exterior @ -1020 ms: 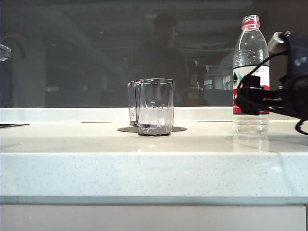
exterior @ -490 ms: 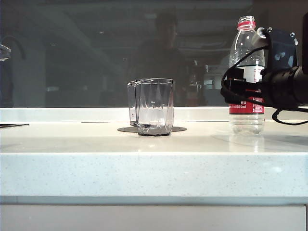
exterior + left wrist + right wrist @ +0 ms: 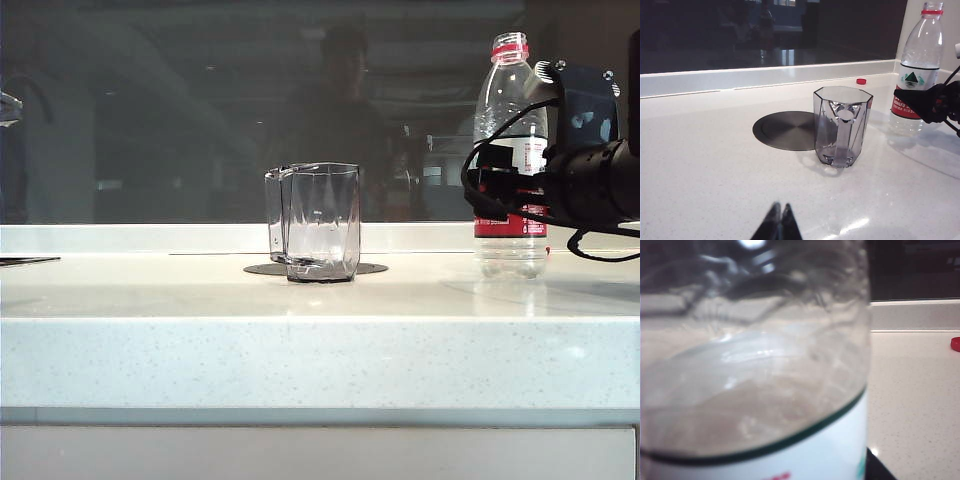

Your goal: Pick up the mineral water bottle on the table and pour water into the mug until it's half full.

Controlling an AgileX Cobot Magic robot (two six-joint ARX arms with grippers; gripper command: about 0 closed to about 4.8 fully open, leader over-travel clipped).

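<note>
A: Take the mug [image 3: 318, 222] as the landmark, standing on the table [image 3: 300, 350] at the near edge of a dark round disc [image 3: 785, 130]. Has anything shifted since a second ago?

B: The mug has not. The mineral water bottle [image 3: 512, 150], to the right of the mug in the exterior view, sits a little nearer the mug than it did a second ago. Over the last half second it has barely changed.

A: And the arm beside it?

B: A second ago the right gripper [image 3: 505, 190] sat lower and farther from the mug, against the bottle's label. It now lies level at label height, with its black body and cables stretching away from the mug toward the frame's edge.

A: Is that claw closed on the bottle?

B: That cannot be told. Black finger parts lie against the label, but the right wrist view is filled by the blurred bottle [image 3: 755, 365], and neither view shows whether they press it. The bottle's base looks to be on the table.

A: The left gripper [image 3: 778, 223]?

B: It hangs nearest the camera, well short of the mug, with its two dark fingertips pressed together and nothing between them.

A: Anything beyond the mug?

B: A small red cap [image 3: 861, 81] lies on the table near the back ledge, behind the mug and toward the bottle. The bottle's neck is open, with a red ring.
</note>
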